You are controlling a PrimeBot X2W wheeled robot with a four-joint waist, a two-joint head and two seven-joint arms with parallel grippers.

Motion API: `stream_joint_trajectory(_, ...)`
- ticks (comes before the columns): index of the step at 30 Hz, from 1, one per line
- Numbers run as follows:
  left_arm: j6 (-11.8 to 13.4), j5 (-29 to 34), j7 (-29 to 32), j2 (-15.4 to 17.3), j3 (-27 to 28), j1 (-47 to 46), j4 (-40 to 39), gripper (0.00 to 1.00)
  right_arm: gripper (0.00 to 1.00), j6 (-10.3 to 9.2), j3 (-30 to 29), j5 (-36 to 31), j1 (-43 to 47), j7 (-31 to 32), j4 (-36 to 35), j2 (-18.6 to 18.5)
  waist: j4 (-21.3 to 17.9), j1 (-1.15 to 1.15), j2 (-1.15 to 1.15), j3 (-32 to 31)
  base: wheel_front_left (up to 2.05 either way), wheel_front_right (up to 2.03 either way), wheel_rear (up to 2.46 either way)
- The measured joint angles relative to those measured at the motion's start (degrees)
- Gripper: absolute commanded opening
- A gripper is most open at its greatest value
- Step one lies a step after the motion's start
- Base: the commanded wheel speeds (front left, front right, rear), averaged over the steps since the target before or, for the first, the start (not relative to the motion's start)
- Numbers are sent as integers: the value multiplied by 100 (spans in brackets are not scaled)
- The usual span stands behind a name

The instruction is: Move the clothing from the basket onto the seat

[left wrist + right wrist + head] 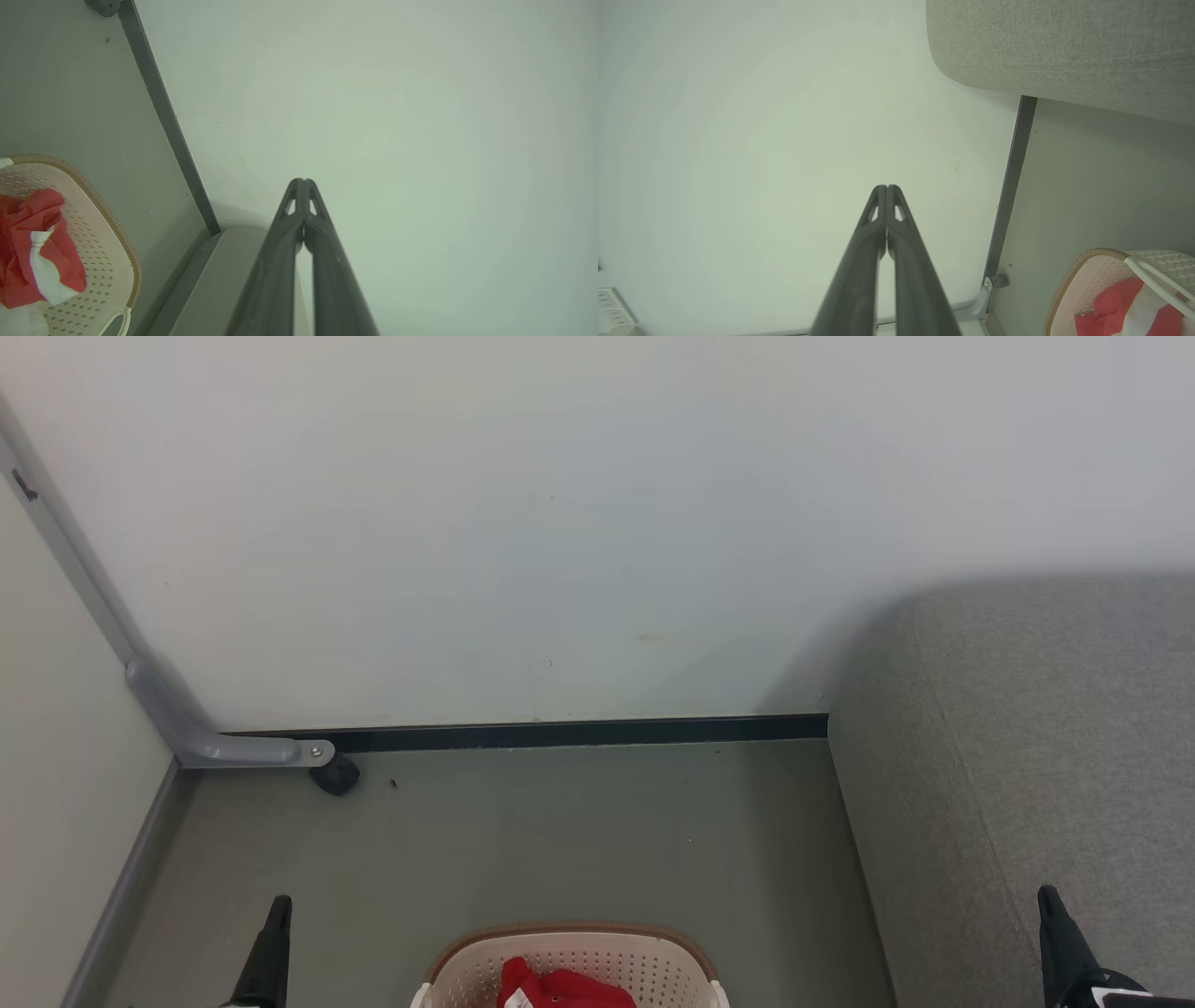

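Red clothing (560, 989) in basket (644, 959), mostly off-frame

**Right gripper closed before a pale wall**

The right gripper (887, 189) has its two dark fingers pressed tip to tip, holding nothing, before the wall (761, 116); a dark skirting board (1013, 186) lines the floor's (1087, 196) edge; the basket (1066, 284) stands on the floor, red and white clothing (1113, 310) inside; the grey seat (1064, 46) borders the floor's other edge.

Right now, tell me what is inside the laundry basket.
Crumpled red clothing with a white panel lies in the laundry basket, with bare perforated floor beside it. Anything beneath the cloth is covered, so how many pieces there are cannot be told.
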Motion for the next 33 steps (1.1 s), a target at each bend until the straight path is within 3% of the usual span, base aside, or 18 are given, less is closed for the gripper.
stream_joint_trajectory(25,1,1,0,-4,-2,9,26,0,0,-3,4,-2,11,23,23,4,0,0,0,0,0,0,0)
stream_joint_trajectory(26,3,0,0,-15,-5,37,90,100,100,-12,10,-2,49,22,70,19,0,0,0,0,0,0,0)
stream_joint_trajectory(27,3,1,0,-34,-8,82,146,100,100,-14,13,-2,95,22,146,38,0,0,0,0,0,0,0)
stream_joint_trajectory(28,4,1,0,-51,-11,138,204,0,0,-14,18,-2,151,22,210,59,0,0,0,0,0,0,0)
stream_joint_trajectory(29,9,1,-1,-63,-13,180,261,100,100,-16,24,-2,199,22,257,80,0,0,0,0,0,0,0)
stream_joint_trajectory(33,9,0,-34,-65,-27,240,265,100,100,-16,64,-2,255,-8,268,99,0,0,0,2,0,0,0)
